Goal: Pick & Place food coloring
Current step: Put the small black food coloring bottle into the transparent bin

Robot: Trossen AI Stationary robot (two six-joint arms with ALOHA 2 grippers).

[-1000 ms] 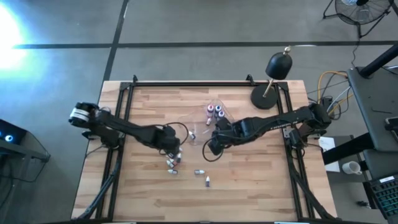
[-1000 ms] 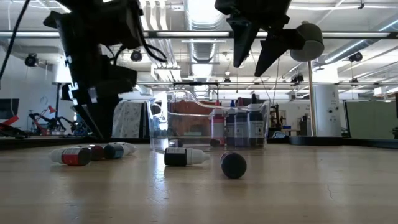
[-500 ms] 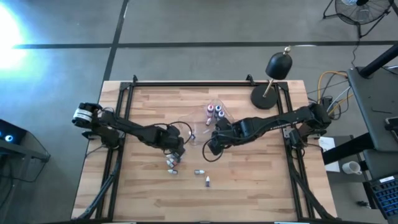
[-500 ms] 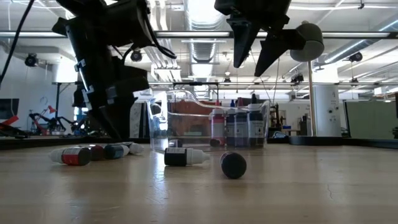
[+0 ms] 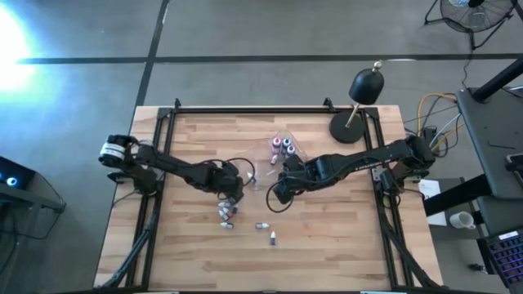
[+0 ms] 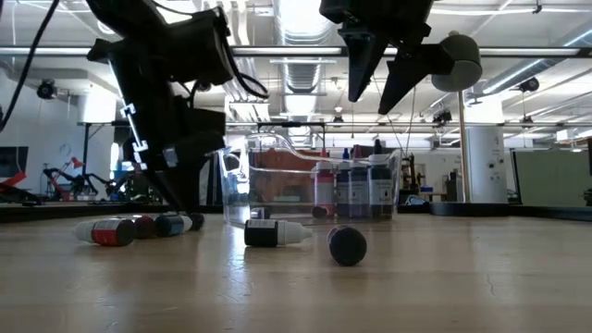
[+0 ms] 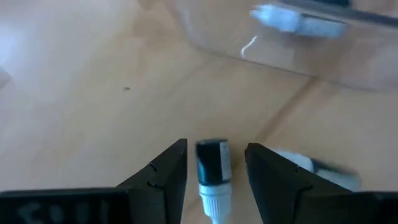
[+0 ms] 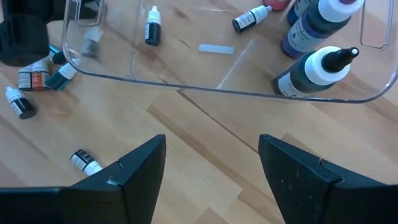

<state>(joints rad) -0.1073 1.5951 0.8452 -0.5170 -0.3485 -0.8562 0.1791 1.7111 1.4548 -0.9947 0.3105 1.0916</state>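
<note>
Wood-plank counter (image 5: 327, 237) under both our arms, with tiny food coloring bottles scattered around the middle. Our left pincer (image 7: 214, 171) is down low at the little cluster of bottles (image 6: 139, 227) left of centre. Its fingers stand apart with a dark bottle with a white cap (image 7: 212, 171) lying right between them, but we can't tell if they're touching it yet. Another pale-capped bottle (image 7: 314, 165) lies just beside the far finger.

Our right pincer (image 8: 211, 168) hangs up above the counter, just in front of the clear plastic tray (image 8: 205, 87), fingers spread wide and holding nothing. Inside the tray we see a few upright blue bottles with white tops (image 8: 314, 68) and a couple of small dark ones lying flat (image 8: 152, 28).

Two more bottles lie out on their own toward the front, a dark one with a white cap (image 6: 273, 233) and one end-on (image 6: 348, 246). Plenty of bare counter along the front and both sides. A black domed lamp (image 5: 359, 102) sits at the back right corner.
</note>
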